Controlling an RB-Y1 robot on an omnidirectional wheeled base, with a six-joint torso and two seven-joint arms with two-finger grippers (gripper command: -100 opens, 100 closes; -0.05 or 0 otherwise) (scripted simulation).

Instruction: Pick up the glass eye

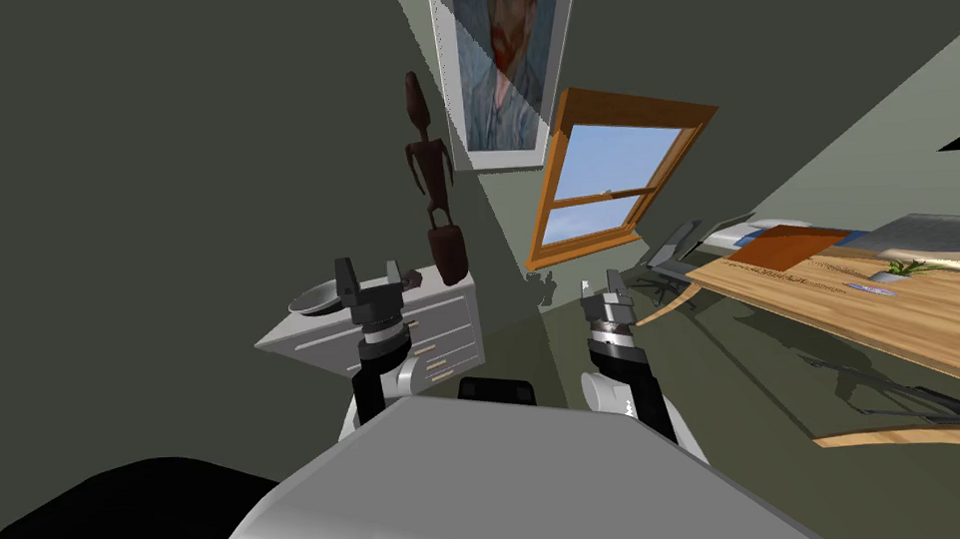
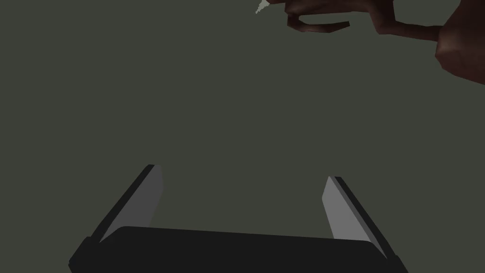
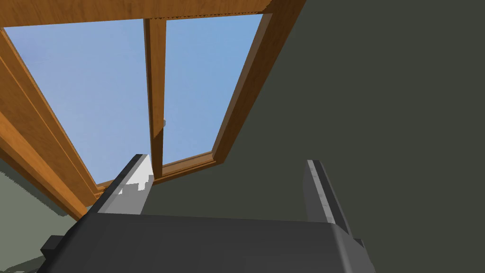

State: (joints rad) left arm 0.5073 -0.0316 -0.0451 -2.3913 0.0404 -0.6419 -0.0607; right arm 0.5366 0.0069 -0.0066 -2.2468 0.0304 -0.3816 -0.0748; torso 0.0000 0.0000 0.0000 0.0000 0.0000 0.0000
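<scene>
Dull grey-green walls (image 1: 164, 143) close the room on every side, and the floor (image 1: 752, 392) is the same muted tone, with a black area (image 1: 97, 515) at the lower left corner of the head view. To the right a long wooden table (image 1: 819, 310) runs along the wall, carrying a reddish-brown board (image 1: 792, 246) and a small green plant (image 1: 905, 266). A large framed portrait (image 1: 501, 61) hangs on the far wall, and beside it is a window (image 1: 615, 177) with an orange-brown wooden frame and blue sky behind the panes. Below the portrait stands a white drawer cabinet (image 1: 440, 328) with pale handles. On its top, toward the back, a tall dark brown figurine (image 1: 433, 173) rises on a rounded base, and at the other end lies a shallow grey bowl (image 1: 314, 299). The left gripper (image 1: 371, 280) is raised in front of the cabinet top, its fingers spread wide with only wall between them. The right gripper (image 1: 602, 289) is held up over the floor, well apart from the cabinet, fingers likewise parted and empty. A small dark lump (image 1: 409, 278) lies on the cabinet top between the left gripper and the figurine's base; whether this is the glass eye I cannot tell
</scene>
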